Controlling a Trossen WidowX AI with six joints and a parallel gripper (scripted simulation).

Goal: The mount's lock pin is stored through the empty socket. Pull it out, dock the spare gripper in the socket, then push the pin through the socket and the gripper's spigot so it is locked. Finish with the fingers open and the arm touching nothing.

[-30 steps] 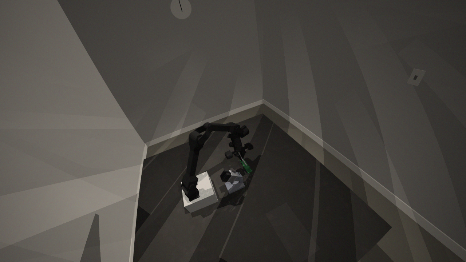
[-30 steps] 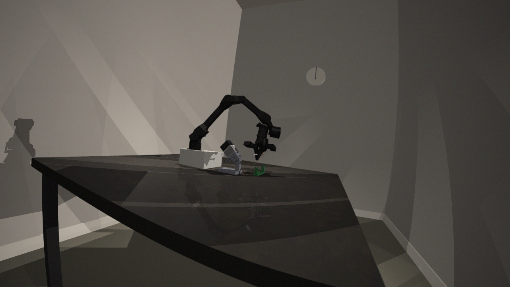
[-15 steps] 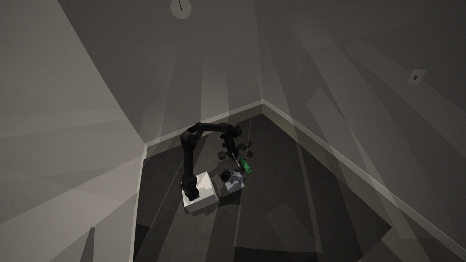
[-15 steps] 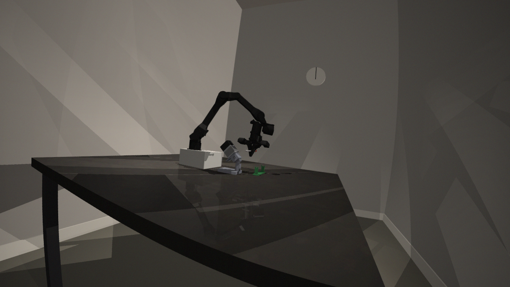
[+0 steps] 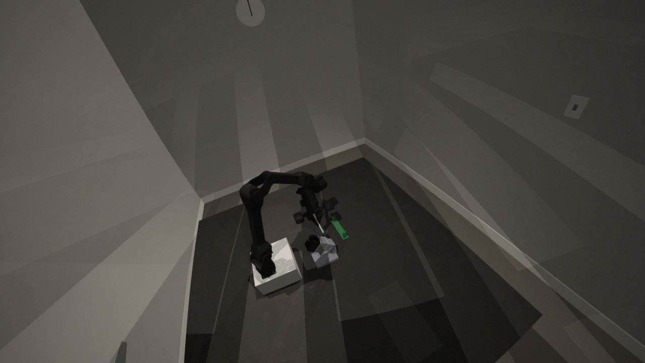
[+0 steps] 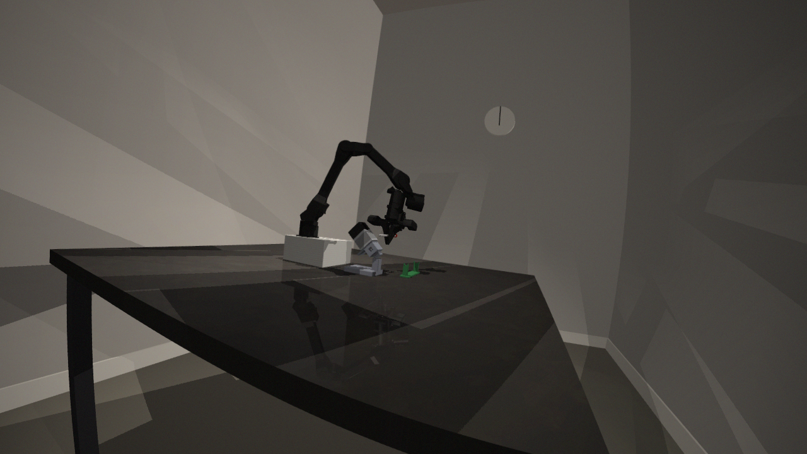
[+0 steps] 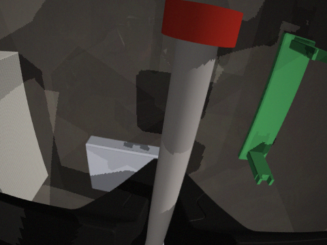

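Observation:
My gripper point(image 5: 318, 223) point(image 6: 388, 241) point(image 7: 163, 167) is shut on the lock pin point(image 6: 383, 235) point(image 7: 184, 109), a pale grey rod with a red head point(image 7: 202, 24). It holds the pin in the air, clear of the table, beside the mount. The grey mount point(image 5: 325, 258) point(image 6: 366, 271) point(image 7: 114, 167) stands on the table, with its tilted socket raised above the base. A black block point(image 5: 312, 243) point(image 6: 359, 229), seemingly the spare gripper's body, sits at the socket's upper end. How deep it sits, and the cross holes, cannot be made out.
A green cradle point(image 5: 339, 228) point(image 6: 410, 274) point(image 7: 277, 99) with two uprights stands empty on the table beside the mount. The arm's white base block point(image 5: 279, 282) point(image 6: 304, 251) point(image 7: 20, 136) stands on the mount's other side.

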